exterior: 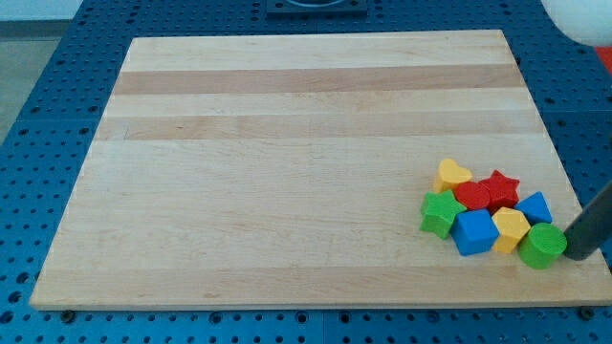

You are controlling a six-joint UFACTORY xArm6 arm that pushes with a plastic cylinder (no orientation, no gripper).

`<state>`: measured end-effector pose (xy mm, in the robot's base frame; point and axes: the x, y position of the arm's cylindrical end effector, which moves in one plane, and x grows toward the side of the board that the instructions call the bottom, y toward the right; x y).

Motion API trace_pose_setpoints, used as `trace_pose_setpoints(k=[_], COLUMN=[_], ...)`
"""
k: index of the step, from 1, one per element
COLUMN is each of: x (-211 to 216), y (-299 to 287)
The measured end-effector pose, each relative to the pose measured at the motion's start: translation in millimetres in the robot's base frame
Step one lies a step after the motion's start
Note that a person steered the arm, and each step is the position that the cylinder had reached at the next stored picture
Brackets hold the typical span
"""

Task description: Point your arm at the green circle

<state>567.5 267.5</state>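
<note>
The green circle [543,246] lies near the board's bottom right corner, at the right end of a tight cluster of blocks. My rod comes in from the view's right edge, and my tip [577,255] rests just right of the green circle, close to or touching it. The cluster also holds a yellow heart [452,175], a red star [499,187], a red block [471,196], a green star [440,213], a blue cube [474,232], a yellow block [511,227] and a blue block [534,207].
The wooden board [287,162] lies on a blue perforated table. Its right edge runs just beyond my tip. A white rounded object [583,17] shows at the view's top right corner.
</note>
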Motion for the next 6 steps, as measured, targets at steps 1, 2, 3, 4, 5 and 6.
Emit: trace_pose_setpoints(k=[1,2,3,4,5,6], x=[-2,8,22,24,24,27], y=[-3,-13,-24,-24,-34,-52])
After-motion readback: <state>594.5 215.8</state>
